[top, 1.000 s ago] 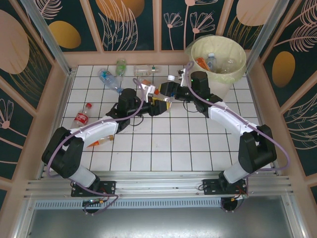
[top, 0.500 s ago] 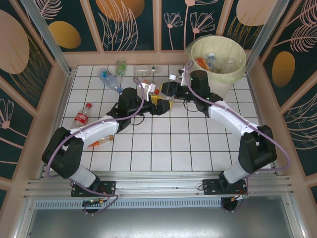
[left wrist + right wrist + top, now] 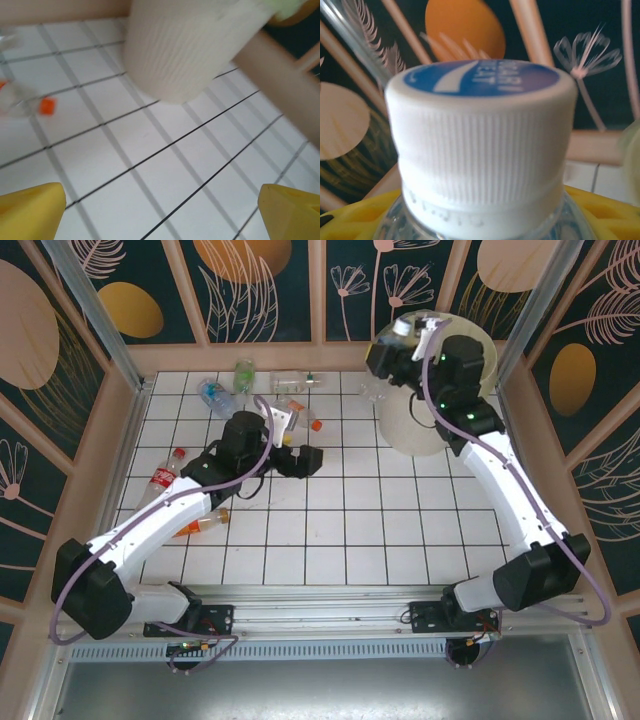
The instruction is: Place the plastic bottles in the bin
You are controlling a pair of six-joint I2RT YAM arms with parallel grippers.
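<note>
Top external view: the right pincer (image 3: pixel 398 340) hangs at the bin's (image 3: pixel 408 428) ten o'clock rim, the mouth lying toward four o'clock of it. Right wrist view: its yellow fingers (image 3: pixel 355 217) clamp a clear bottle (image 3: pixel 480 225) below the white cap (image 3: pixel 480 140), long axis upright in that picture. This arm is the nearer; letting go over the mouth should drop it in, I judge. The left pincer (image 3: pixel 300 460) gapes wide and empty over the table (image 3: pixel 400 530); loose bottles (image 3: pixel 215 395) lie at its ten to twelve o'clock.
</note>
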